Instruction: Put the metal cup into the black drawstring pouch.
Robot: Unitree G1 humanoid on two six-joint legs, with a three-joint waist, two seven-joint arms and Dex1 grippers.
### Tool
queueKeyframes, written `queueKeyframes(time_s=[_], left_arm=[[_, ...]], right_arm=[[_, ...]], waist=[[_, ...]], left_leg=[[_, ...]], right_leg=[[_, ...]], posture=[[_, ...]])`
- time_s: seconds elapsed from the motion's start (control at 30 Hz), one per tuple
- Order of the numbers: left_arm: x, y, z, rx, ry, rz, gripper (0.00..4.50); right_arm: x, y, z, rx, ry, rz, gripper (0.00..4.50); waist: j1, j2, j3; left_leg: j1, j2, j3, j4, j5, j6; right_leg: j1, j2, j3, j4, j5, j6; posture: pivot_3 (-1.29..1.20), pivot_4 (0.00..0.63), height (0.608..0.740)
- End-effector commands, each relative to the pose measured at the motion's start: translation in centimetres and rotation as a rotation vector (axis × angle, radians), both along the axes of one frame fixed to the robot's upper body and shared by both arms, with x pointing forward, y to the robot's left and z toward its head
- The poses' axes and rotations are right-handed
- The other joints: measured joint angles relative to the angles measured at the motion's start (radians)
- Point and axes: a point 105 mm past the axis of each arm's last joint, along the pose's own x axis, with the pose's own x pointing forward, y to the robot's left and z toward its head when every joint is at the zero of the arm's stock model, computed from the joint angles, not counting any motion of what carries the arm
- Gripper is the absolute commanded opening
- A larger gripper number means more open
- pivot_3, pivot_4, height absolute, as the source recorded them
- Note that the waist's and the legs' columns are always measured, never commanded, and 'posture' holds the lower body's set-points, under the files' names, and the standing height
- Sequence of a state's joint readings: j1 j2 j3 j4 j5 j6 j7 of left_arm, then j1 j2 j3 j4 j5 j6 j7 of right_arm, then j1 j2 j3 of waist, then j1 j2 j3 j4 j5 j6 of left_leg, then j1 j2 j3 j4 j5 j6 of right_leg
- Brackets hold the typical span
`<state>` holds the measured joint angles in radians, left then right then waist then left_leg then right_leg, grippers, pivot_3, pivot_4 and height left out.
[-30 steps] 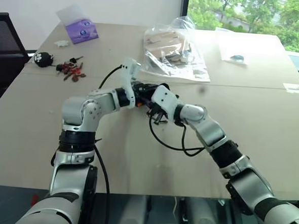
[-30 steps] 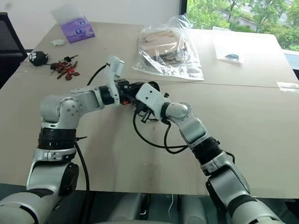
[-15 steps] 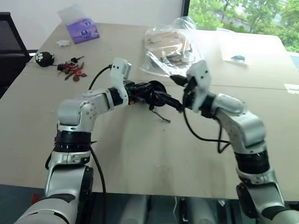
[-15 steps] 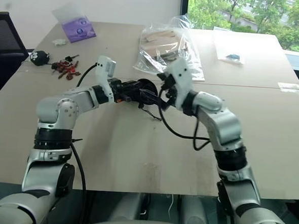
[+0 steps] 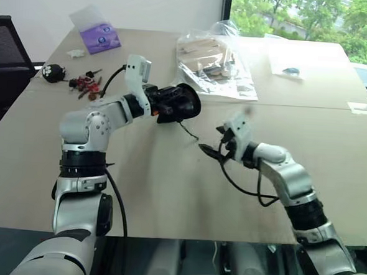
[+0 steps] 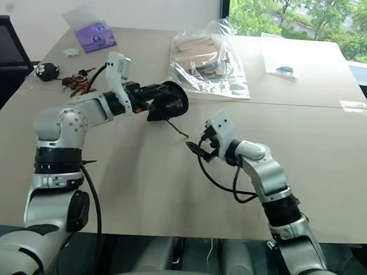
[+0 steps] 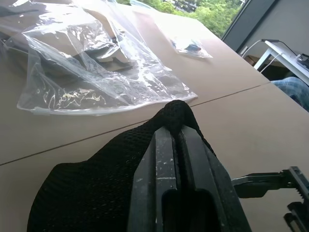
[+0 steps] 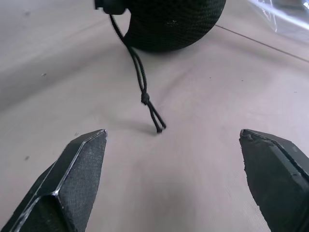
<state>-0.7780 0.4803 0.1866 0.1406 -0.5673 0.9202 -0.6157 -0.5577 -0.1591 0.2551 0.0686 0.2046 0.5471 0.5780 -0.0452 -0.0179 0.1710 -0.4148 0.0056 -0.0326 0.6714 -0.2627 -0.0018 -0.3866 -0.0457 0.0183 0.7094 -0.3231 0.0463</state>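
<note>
We see soft black fabric drawstring pouch (image 5: 178, 103) lifted, bulging, cord (image 8: 145, 99) hanging down to beige counter (image 5: 168, 186) | left gripper (image 7: 176, 133) fingers clamped on pouch | right gripper (image 8: 176, 183) fingers wide, empty

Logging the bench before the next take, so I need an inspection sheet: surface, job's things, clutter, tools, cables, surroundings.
Surface: beige table, seam across it.
Job's things: black drawstring pouch bulging, held off the table, cord dangling; metal cup not seen, possibly inside.
Clutter: clear plastic bag of wooden pieces, purple packet, black round toy, reddish keys, small clear bag.
Tools: left tool shut on the pouch; right tool open, empty, low over the table.
Cables: black cables looped on both forearms.
Surroundings: black chair, window with trees.
</note>
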Motion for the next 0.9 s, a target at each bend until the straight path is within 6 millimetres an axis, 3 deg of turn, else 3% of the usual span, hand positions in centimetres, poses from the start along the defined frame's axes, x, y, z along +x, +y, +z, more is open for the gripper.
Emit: queueKeyframes(time_s=[0.03,0.23,0.33,0.43,0.47,0.57,0.73,0.9], left_arm=[[0.0,0.0,1.8,0.005,-0.049,-0.012,0.00],[-0.1,0.2,2.1,0.009,-0.056,-0.005,0.00],[-0.2,0.3,2.1,0.008,-0.059,0.003,0.00],[-0.4,0.5,1.9,0.001,-0.056,0.007,0.00],[-0.4,0.5,1.9,-0.002,-0.058,0.009,0.00],[-0.5,0.3,1.7,-0.009,-0.058,0.009,0.00],[-0.5,0.1,1.5,-0.029,-0.055,0.008,0.00],[-0.6,-0.1,1.6,-0.051,-0.064,-0.013,0.00]], right_arm=[[1.3,2.1,1.6,0.042,-0.085,0.012,4.46],[1.9,5.1,1.0,0.086,-0.034,0.045,4.46],[1.9,5.1,0.8,0.088,-0.029,0.039,3.28],[1.9,4.2,0.8,0.079,-0.047,0.023,1.70],[1.9,3.7,0.9,0.086,-0.047,0.014,1.49],[1.8,2.8,1.0,0.089,-0.046,-0.002,0.21],[1.1,1.1,1.2,0.059,-0.069,-0.024,0.07],[1.1,-1.3,2.8,-0.049,-0.202,-0.100,0.07]], waist=[[0.000,0.000,0.000],[0.003,0.000,0.000],[0.003,0.000,0.000],[0.002,0.000,0.000],[0.003,0.000,0.000],[0.003,0.000,0.000],[0.003,0.000,0.000],[0.002,0.000,0.000]], left_leg=[[0.000,0.000,0.000,0.000,0.000,0.000],[0.000,0.000,-0.001,0.000,0.000,0.000],[0.000,0.000,-0.001,0.000,0.000,0.000],[0.000,0.000,-0.001,0.000,0.000,0.000],[0.000,0.000,-0.001,0.000,0.000,0.000],[0.000,0.000,-0.001,0.000,0.000,0.000],[0.000,0.000,-0.001,0.000,0.000,0.000],[0.000,0.000,-0.001,0.000,0.000,0.000]], right_leg=[[0.000,0.000,0.000,0.000,0.000,0.000],[0.000,-0.001,-0.001,-0.001,0.000,0.000],[0.000,-0.001,-0.001,0.000,0.000,0.000],[0.000,-0.001,-0.001,0.000,0.000,0.000],[0.000,-0.001,-0.001,0.000,0.000,0.000],[0.000,-0.001,-0.001,0.000,0.000,0.000],[0.000,-0.001,-0.001,0.000,0.000,0.000],[0.000,-0.001,0.000,0.000,0.000,0.000]], posture=[[0.00,0.150,0.740],[0.00,0.150,0.740],[0.00,0.150,0.740],[0.00,0.150,0.740],[0.00,0.150,0.740],[0.00,0.150,0.740],[0.00,0.150,0.740],[0.00,0.150,0.740]])
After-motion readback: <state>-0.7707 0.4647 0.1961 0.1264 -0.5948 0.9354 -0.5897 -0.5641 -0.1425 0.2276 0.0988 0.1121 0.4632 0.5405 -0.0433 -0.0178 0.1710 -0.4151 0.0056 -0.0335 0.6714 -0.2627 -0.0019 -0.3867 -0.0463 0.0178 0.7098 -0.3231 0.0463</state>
